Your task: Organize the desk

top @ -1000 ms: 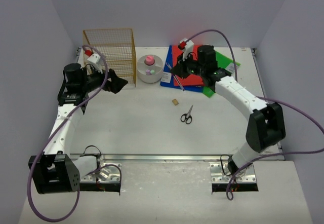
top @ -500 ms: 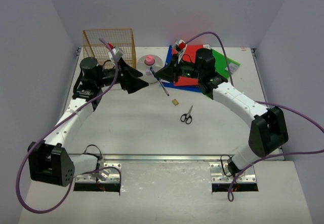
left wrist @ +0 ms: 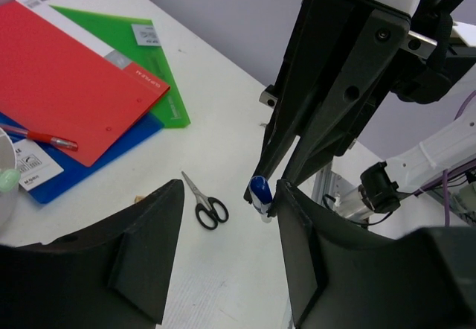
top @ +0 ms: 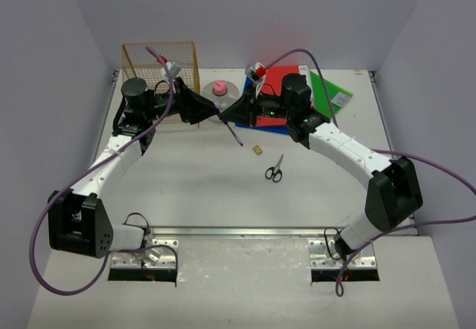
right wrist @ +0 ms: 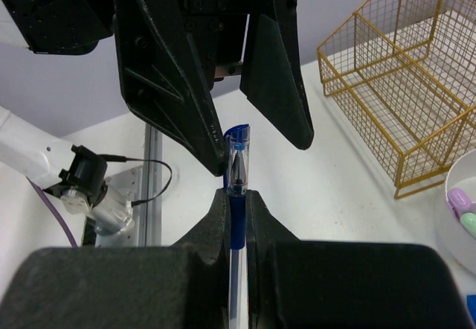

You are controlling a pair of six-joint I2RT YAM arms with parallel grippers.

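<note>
Over the back middle of the white desk (top: pixel 193 187) my two grippers meet tip to tip. My right gripper (top: pixel 233 112) (right wrist: pixel 236 195) is shut on a blue capped pen (right wrist: pixel 237 158) (top: pixel 236 135), whose cap sticks out past its fingertips. My left gripper (top: pixel 213 110) (left wrist: pixel 230 191) is open, its fingers standing either side of that cap (left wrist: pixel 259 195). The cap lies close against one left finger (left wrist: pixel 312 254); the other finger (left wrist: pixel 141 247) stands well away from it. In the right wrist view the left fingers (right wrist: pixel 171 83) hang over the pen's cap.
Black scissors (top: pixel 274 169) (left wrist: pixel 204 204) and a small tan block (top: pixel 257 149) lie mid-desk. A gold wire rack (top: pixel 160 65) (right wrist: pixel 394 98) and a round white holder (top: pixel 220 100) stand at the back. Red (left wrist: pixel 67 76), green (left wrist: pixel 141 53) and blue (left wrist: pixel 67 176) folders are stacked back right, a red pen (left wrist: pixel 37 137) on them.
My left arm has swung right from beside the rack to the pen while its jaws narrowed. My right gripper has carried the pen left off the folders.
</note>
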